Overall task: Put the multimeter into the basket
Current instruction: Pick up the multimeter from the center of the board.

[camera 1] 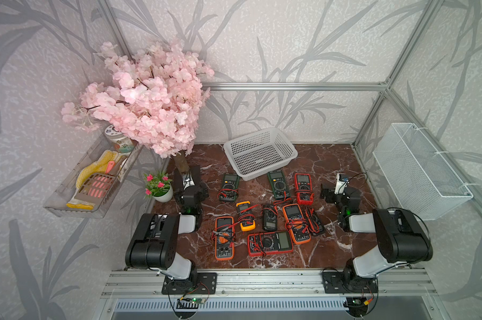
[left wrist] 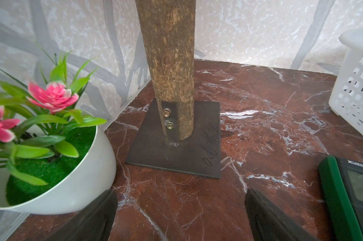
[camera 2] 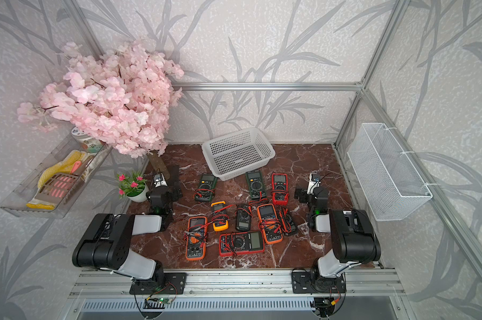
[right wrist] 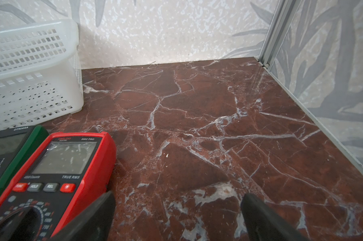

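Basket (camera 1: 268, 168): white, perforated, sitting empty at the back of the marble top (camera 1: 331, 163). Multimeters, about nine, are lying flat in front of the basket, leads wrapped round most. A red multimeter (camera 1: 303, 188) and two green ones are lying nearest its front rim. Left gripper (left wrist: 180, 210): jaws spread, carrying nothing, hovering left of the basket by the trunk (left wrist: 168, 68). Right gripper (right wrist: 176, 210): jaws spread, empty, hovering right of the basket, just beside the red multimeter. Step, as judged: first pick still pending. The next move is calling for straddling one multimeter's narrow width, clear of the leads.
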You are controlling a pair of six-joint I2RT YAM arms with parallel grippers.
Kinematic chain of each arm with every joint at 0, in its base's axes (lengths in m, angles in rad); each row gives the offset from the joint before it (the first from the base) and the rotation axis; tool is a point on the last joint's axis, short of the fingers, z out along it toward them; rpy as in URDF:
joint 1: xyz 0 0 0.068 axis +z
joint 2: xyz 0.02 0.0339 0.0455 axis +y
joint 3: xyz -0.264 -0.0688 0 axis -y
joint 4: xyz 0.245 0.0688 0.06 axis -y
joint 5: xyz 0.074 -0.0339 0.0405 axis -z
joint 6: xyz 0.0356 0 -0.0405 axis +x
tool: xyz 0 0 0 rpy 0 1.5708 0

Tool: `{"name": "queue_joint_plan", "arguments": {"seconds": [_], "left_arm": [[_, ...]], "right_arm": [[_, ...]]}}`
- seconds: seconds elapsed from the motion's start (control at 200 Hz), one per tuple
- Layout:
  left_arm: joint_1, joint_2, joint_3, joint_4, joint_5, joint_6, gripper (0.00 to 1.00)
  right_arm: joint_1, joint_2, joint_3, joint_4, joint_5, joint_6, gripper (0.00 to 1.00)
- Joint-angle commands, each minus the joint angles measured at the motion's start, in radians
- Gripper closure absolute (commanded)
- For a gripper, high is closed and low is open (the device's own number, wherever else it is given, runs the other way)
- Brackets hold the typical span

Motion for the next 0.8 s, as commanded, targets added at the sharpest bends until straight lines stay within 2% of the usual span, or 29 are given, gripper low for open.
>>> {"name": "queue_joint_plan", "arguments": {"seconds": [0.0, 0.125, 0.235, 0.365, 0.505, 0.61, 0.795], "left_arm": [[0.009, -0.001, 0.005, 0.007, 0.021, -0.008, 0.00], [0.012, -0.005, 0.002, 0.008, 0.033, -0.008, 0.00], [0.010, -0.041, -0.011, 0.004, 0.078, 0.019, 0.00], [0.009, -0.135, 0.029, -0.156, 0.041, 0.007, 0.00], [0.007, -0.200, 0.106, -0.342, 0.024, -0.003, 0.00], [0.007, -0.233, 0.159, -0.446, 0.053, -0.017, 0.00], [-0.025, -0.272, 0.236, -0.570, 0.061, -0.080, 0.00]], "right_arm": [[0.003, 0.004, 0.008, 0.015, -0.009, 0.000, 0.01], [0.003, 0.003, 0.000, 0.027, 0.001, 0.003, 0.01], [0.003, -0.006, -0.067, 0.152, 0.080, 0.032, 0.01], [0.004, -0.059, -0.093, 0.151, 0.136, 0.047, 0.01], [0.005, -0.182, -0.040, -0.049, 0.165, 0.053, 0.01], [0.006, -0.293, 0.037, -0.301, 0.157, 0.086, 0.01], [0.005, -0.434, 0.178, -0.617, 0.014, 0.250, 0.01]]}}
